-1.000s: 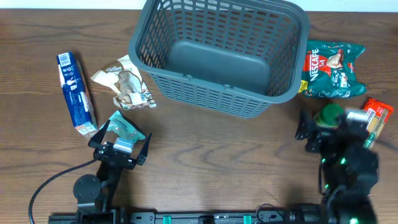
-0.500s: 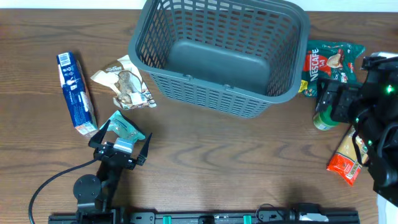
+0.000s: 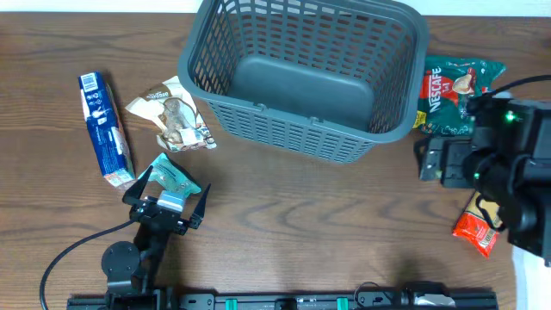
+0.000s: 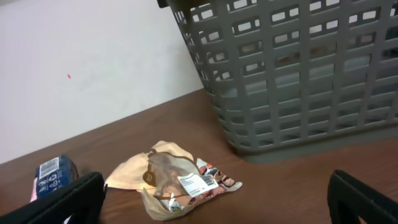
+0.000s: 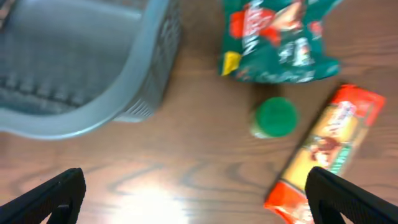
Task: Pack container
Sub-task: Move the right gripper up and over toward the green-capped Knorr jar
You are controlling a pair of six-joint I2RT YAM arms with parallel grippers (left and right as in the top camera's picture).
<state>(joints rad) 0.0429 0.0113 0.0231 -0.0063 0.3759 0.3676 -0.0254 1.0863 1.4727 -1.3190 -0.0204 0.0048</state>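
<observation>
The container sits at twelve o'clock on the table, upright with its mouth to the ceiling and its solid bottom bare, so we judge that packing has not begun. Its long axis runs about nine to three, the right end swung slightly toward four.

Just off its three o'clock end lies the green Nescafé packet. The right gripper hovers beside it, fingers spread wide and holding nothing. In the blurred right wrist view a green-capped item, perhaps a small bottle seen end-on, stands between that packet and an orange-red packet toward five.

We take the step in hand to be a first pick on this side. To do it well we would centre the jaws over one item only and close across its narrow width. We would then lift clear above the rounded rim and release low over the bare floor so it does not bounce.

The left gripper rests at seven o'clock, fingers also apart and empty, a teal packet just ahead of it
</observation>
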